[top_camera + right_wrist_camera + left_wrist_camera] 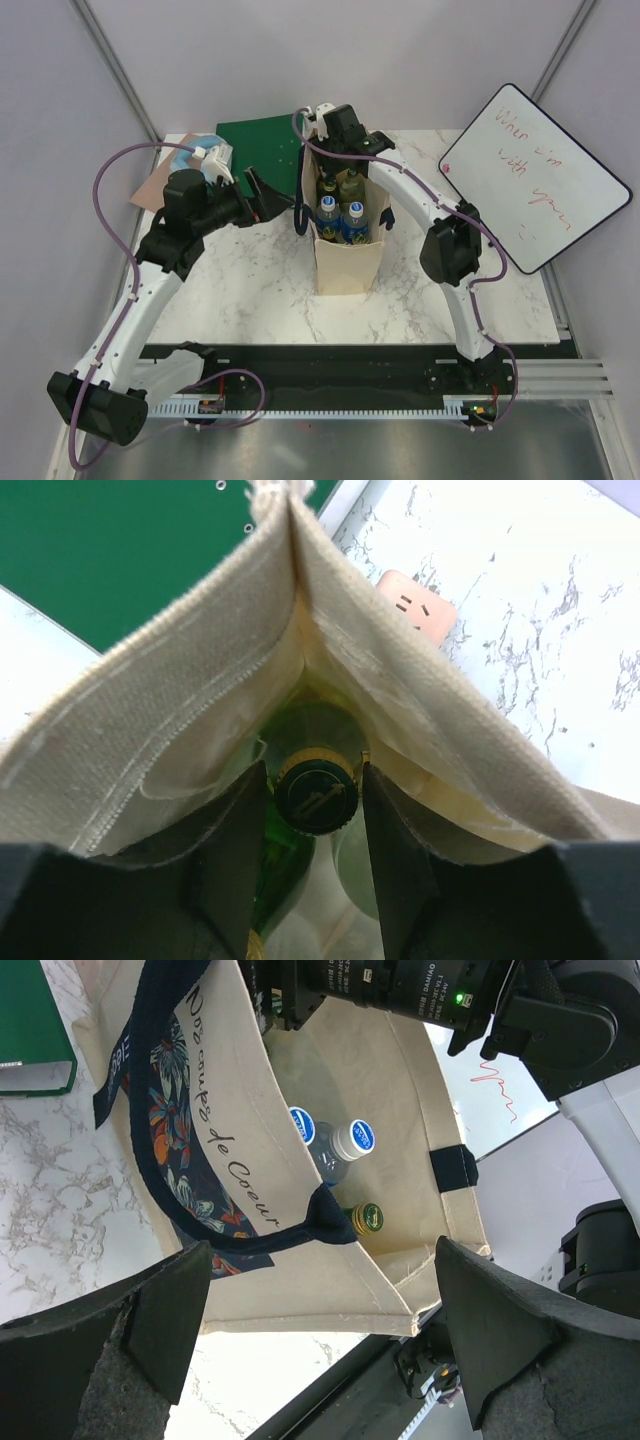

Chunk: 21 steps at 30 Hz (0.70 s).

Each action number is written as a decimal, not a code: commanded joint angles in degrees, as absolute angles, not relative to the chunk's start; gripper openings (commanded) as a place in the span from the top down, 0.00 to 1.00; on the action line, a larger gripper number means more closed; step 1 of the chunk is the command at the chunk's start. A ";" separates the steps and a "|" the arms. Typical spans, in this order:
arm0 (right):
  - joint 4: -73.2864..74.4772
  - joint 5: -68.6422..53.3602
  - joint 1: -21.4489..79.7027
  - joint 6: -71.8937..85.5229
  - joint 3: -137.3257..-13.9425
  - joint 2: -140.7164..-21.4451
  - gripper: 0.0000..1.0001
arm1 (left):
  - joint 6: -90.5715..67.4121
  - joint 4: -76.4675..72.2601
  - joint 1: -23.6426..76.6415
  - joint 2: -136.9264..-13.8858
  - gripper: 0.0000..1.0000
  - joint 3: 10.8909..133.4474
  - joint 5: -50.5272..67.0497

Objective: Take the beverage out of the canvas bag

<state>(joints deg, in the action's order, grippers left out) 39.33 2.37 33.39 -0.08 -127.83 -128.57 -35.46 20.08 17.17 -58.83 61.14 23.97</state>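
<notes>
Right gripper (pixel 315 798) fingers (pixel 235 850) straddle the bottle cap (pixel 316 792) inside the canvas bag (pixel 190 690), grip unconfirmed; left gripper (pixel 322 1252) wide open, empty. Extraction pending.

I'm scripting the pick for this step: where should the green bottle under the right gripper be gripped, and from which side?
Best at the neck just under the cap of the green bottle, from straight above through the open canvas bag. It stands upright and fabric hides its body, leaving only the top reachable. The right gripper flanks the cap.
</notes>
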 commanded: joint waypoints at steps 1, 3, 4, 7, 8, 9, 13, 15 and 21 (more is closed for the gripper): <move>37.09 2.02 33.75 -1.40 -130.69 -129.64 0.52 | -33.40 19.42 17.31 -58.09 0.00 61.17 23.12; 37.27 1.23 33.84 -1.67 -130.69 -129.55 0.59 | -33.40 19.42 17.31 -58.10 0.00 61.17 23.03; 37.35 0.97 33.92 -1.76 -130.78 -129.46 0.62 | -33.40 19.42 17.31 -58.10 0.00 61.17 23.03; 37.53 0.09 34.01 -1.85 -131.57 -128.94 0.80 | -33.40 19.42 17.32 -58.01 0.00 61.26 22.94; 37.53 0.09 34.01 -1.93 -131.92 -128.76 0.84 | -33.40 19.42 17.40 -57.92 0.00 61.26 22.94; 37.44 0.26 34.01 -2.02 -132.45 -128.50 0.95 | -33.40 19.42 17.32 -57.83 0.00 61.26 22.77; 34.64 0.44 33.93 -2.55 -134.91 -125.52 1.00 | -33.49 19.42 17.31 -57.39 0.00 61.00 22.68; 32.79 0.26 33.84 -2.81 -134.91 -124.02 1.00 | -33.57 19.42 17.40 -57.13 0.00 60.91 22.59; 28.13 0.62 33.84 -3.25 -135.96 -119.28 1.00 | -33.57 19.51 17.40 -56.25 0.00 60.47 22.33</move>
